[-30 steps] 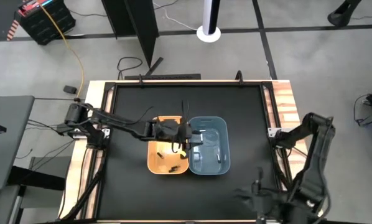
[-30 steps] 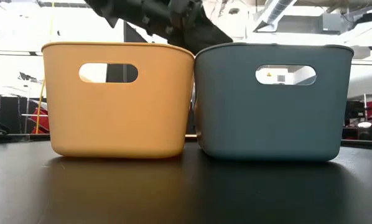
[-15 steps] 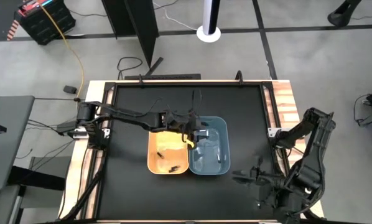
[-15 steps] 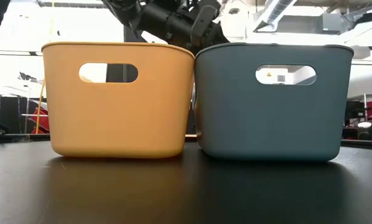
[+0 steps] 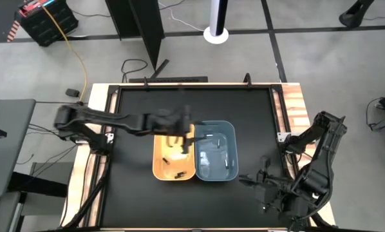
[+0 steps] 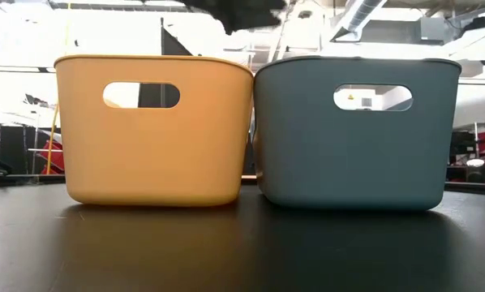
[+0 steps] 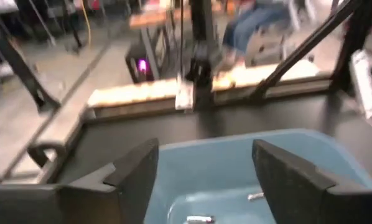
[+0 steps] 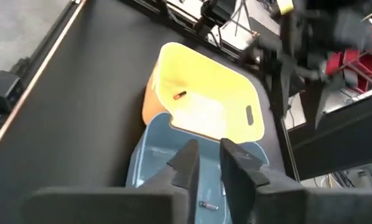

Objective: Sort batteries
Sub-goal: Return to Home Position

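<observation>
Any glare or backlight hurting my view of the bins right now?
Low view: strongly backlit room, left arm a black silhouette, orange bin and blue bin evenly lit, mirrored faintly in the table. Right wrist view: orange bin's floor washed pale. High view: even light, no glare.

— How do the arms look from overhead?
— Your left arm [image 5: 118,120] and right arm [image 5: 321,151] are both black all over: slim boxy links with rounded joints between them.
— And up close?
— Your left gripper [image 7: 204,158] carries two matte, dark grey wedge fingers with flat inner faces and slanted tips. Your right gripper [image 8: 206,155] has the same pair, rising from a dark block.
</observation>
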`<action>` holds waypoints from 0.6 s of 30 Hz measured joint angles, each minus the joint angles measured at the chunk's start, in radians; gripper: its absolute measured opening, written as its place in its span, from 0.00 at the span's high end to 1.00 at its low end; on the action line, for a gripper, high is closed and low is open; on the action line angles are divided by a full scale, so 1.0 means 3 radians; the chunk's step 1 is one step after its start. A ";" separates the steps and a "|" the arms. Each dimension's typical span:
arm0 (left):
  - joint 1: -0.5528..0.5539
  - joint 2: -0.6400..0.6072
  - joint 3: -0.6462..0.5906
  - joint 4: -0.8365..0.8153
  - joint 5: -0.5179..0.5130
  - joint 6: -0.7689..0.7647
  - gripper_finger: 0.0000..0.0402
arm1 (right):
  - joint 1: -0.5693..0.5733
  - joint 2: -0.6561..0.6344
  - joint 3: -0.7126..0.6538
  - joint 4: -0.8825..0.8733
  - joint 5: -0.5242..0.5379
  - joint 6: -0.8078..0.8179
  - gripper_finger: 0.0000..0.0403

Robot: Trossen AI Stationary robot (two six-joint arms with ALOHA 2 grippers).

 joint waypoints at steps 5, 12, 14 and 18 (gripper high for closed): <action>-0.0129 -0.0749 -0.0693 0.0318 -0.0066 0.0063 0.55 | -0.0053 0.0000 -0.0001 -0.0014 0.0112 -0.0001 0.97; -0.0282 -0.1872 -0.1716 0.0561 -0.0279 0.0086 0.89 | -0.0240 -0.0275 -0.0465 0.0447 0.0380 -0.0153 0.99; -0.0319 -0.2161 -0.1972 0.0674 -0.0350 0.0085 0.97 | -0.0365 -0.0506 -0.0878 0.1118 0.0274 -0.0486 0.99; -0.0334 -0.2625 -0.2355 0.0862 -0.0393 0.0023 0.99 | -0.0787 -0.1053 -0.1908 0.3191 -0.0664 -0.1674 1.00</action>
